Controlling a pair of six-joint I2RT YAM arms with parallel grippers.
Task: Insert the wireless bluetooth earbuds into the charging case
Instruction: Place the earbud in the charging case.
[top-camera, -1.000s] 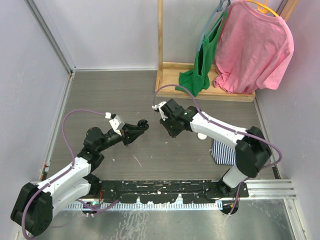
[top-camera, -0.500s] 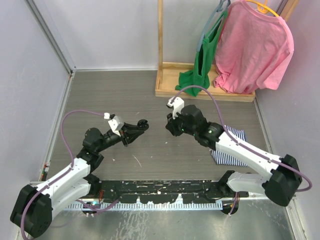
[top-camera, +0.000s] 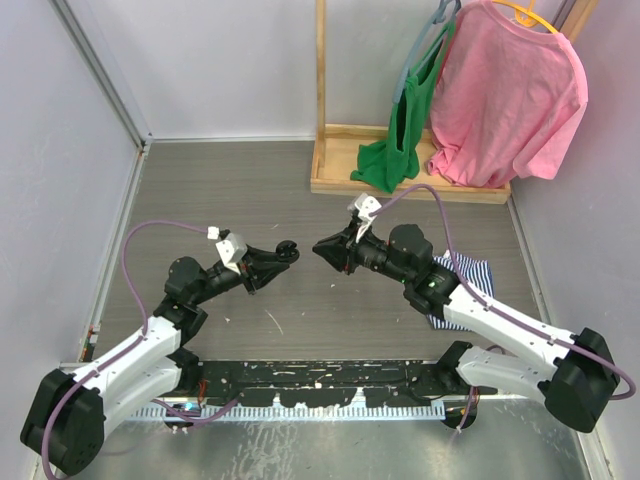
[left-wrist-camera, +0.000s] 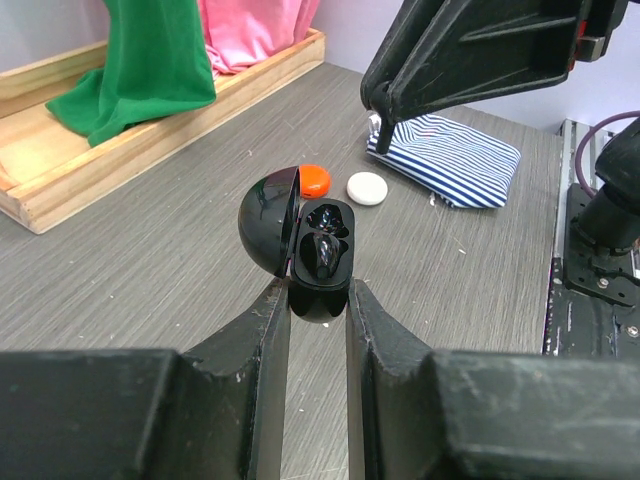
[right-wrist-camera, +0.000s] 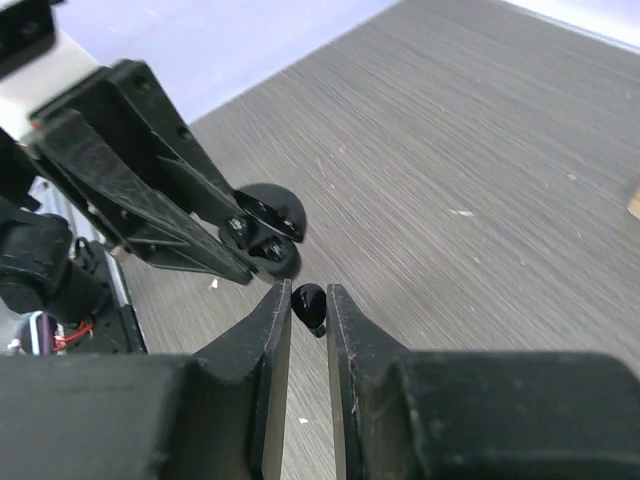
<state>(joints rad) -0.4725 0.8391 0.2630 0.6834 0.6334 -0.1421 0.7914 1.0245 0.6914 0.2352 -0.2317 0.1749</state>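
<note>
My left gripper (left-wrist-camera: 318, 297) is shut on the black charging case (left-wrist-camera: 322, 262), held above the table with its round lid (left-wrist-camera: 268, 215) swung open to the left. Something black and glossy, likely an earbud (left-wrist-camera: 316, 256), lies in the case's near socket. My right gripper (right-wrist-camera: 309, 303) is shut on a small black earbud (right-wrist-camera: 311, 304), pinched between its fingertips. In the right wrist view the open case (right-wrist-camera: 266, 234) sits just beyond and left of that earbud. From above, the right gripper (top-camera: 321, 248) faces the case (top-camera: 288, 248), a short gap apart.
An orange disc (left-wrist-camera: 315, 179) and a white disc (left-wrist-camera: 367, 188) lie on the table beyond the case, beside a folded striped cloth (left-wrist-camera: 448, 160). A wooden rack base (top-camera: 340, 178) with a green cloth (top-camera: 395, 150) and a pink shirt (top-camera: 505, 95) stands at the back right.
The right arm has swung round and stretched left, bringing its gripper with the earbud to point at the case. The left arm and case have stayed still.
</note>
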